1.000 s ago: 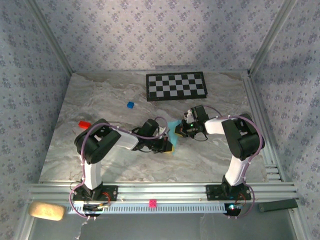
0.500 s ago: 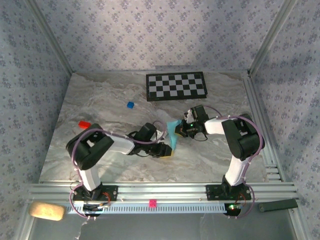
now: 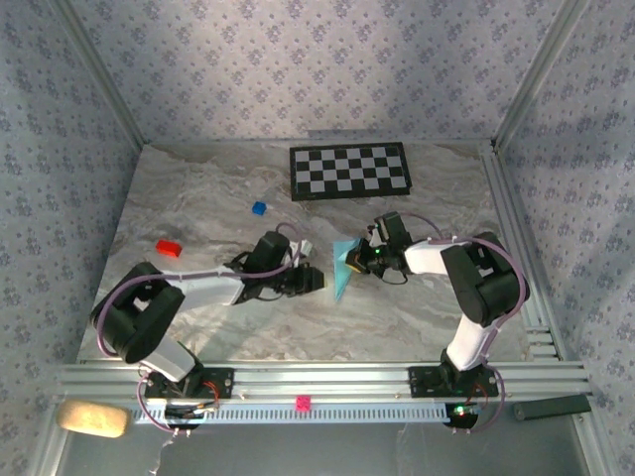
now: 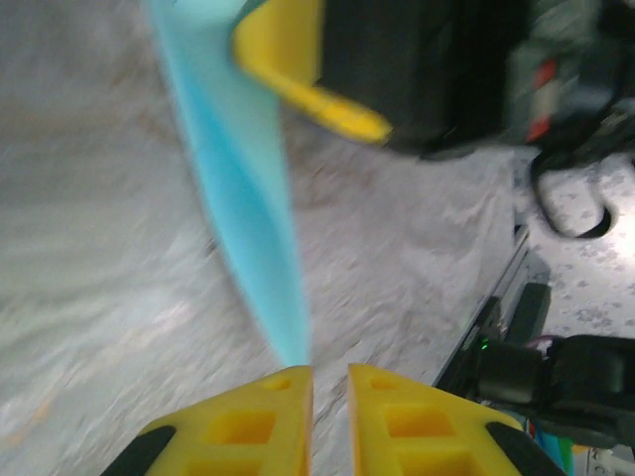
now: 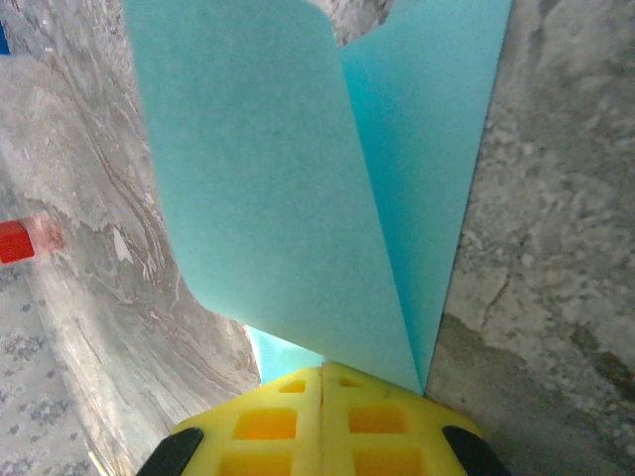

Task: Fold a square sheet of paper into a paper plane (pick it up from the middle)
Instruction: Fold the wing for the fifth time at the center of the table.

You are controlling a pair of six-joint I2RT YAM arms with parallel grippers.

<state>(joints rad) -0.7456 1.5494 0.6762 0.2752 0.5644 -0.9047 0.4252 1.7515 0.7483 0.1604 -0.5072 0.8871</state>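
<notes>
We judge the square sheet of paper (image 5: 298,198) light and limp.
Right gripper (image 5: 322,382) pinches its fold, the best hold; left gripper (image 4: 329,372) barely ajar, empty, beside it.

The square sheet of paper (image 4: 248,198) is blurred; its top cut off.

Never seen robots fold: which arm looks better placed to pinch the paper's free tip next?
Left, probably: left pincer, slightly open, faces the tip of the light-blue folded paper sheet; right pincer is shut on it.
</notes>
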